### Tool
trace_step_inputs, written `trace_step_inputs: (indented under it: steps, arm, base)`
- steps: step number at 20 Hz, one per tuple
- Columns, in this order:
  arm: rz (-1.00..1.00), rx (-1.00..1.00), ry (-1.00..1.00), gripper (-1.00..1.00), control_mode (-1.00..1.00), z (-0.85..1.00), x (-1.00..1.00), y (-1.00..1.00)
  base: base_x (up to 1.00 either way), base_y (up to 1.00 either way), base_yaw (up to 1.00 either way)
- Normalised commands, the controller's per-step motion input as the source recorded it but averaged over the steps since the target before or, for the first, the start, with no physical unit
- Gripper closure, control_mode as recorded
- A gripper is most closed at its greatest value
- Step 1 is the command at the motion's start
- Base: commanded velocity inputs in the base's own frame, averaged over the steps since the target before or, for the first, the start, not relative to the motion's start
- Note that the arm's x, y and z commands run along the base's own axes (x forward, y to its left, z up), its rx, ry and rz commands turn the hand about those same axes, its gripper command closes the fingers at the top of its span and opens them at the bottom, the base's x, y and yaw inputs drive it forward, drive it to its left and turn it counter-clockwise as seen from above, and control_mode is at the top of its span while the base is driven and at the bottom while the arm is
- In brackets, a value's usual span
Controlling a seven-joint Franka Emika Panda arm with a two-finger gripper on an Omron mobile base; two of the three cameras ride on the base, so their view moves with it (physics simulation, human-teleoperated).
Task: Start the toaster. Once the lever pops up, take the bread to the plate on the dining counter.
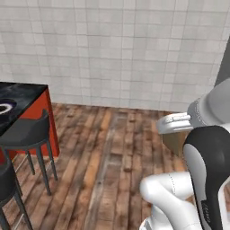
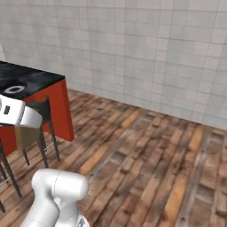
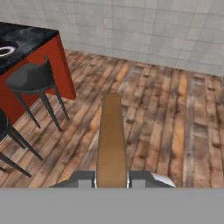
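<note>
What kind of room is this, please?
Probably a kitchen's dining area: a black marble counter with a red panel, dark stools beside it, a plate on top, tiled wall behind.
</note>
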Motion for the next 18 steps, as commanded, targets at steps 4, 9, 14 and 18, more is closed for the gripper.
trace_step_inputs:
  steps: [4, 9, 14, 18]
  arm:
    - [0.0, 0.0, 0.0, 1.0, 1.0, 0.0, 0.0, 0.0]
    - [0.0, 0.0, 0.0, 1.0, 1.0, 0.0, 0.0, 0.0]
    - [0.0, 0.0, 0.0, 1.0, 1.0, 0.0, 0.0, 0.0]
    - [0.0, 0.0, 0.0, 1.0, 1.0, 0.0, 0.0, 0.0]
  base:
    - [0.83, -0.28, 0.48]
    - [0.59, -0.32, 0.54]
    - [0.51, -0.35, 0.59]
    - [0.56, -0.39, 0.58]
